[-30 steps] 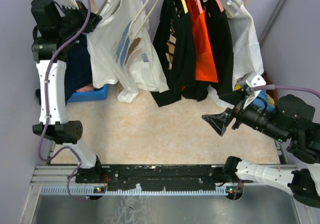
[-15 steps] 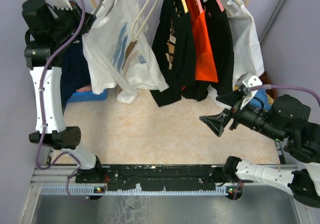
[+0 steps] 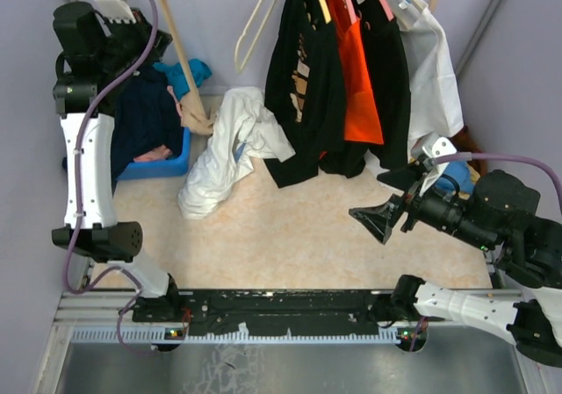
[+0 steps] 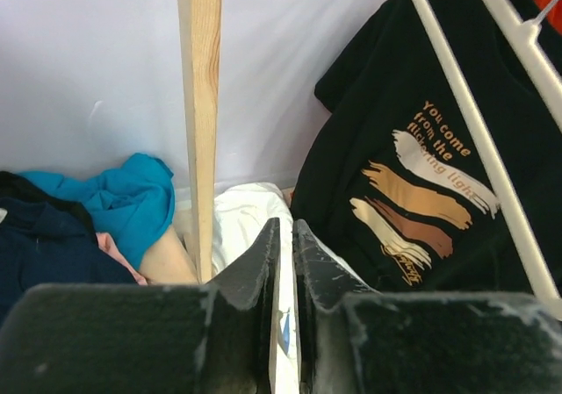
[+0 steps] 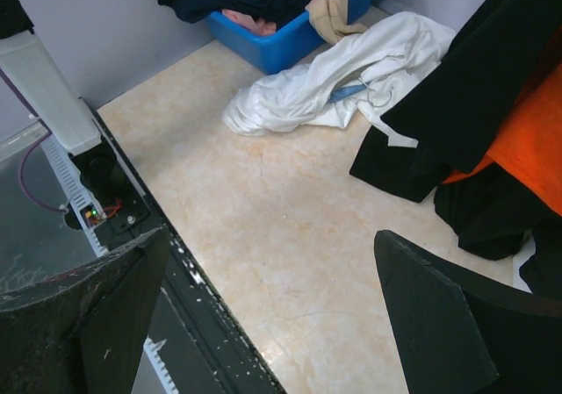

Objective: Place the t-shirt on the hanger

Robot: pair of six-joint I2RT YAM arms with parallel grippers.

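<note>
The white t-shirt (image 3: pixel 230 139) lies in a crumpled heap on the floor beside the wooden post, also seen in the right wrist view (image 5: pixel 334 82) and far below my left jaws (image 4: pixel 241 223). A bit of its blue print shows. A thin wire hook (image 5: pixel 379 96), likely the hanger's, pokes out of the heap; the rest of the hanger is hidden. My left gripper (image 3: pixel 143 37) (image 4: pixel 285 229) is high at the back left, its jaws nearly touching with nothing between them. My right gripper (image 3: pixel 373 198) (image 5: pixel 272 236) hovers wide open over the bare floor at the right, well apart from the t-shirt.
A wooden post (image 3: pixel 178 52) (image 4: pixel 200 104) stands by a blue bin (image 3: pixel 167 166) (image 5: pixel 285 43) of dark clothes. On the rail hang a bare cream hanger (image 3: pixel 253 25), a black printed shirt (image 3: pixel 299 87) (image 4: pixel 430 157), an orange garment (image 3: pixel 358 78) and a plain white one (image 3: pixel 436 74).
The t-shirt hung from the rail with my left gripper at its shoulder; it has dropped to the floor in a heap. The left gripper has barely moved. The right arm barely moved.
</note>
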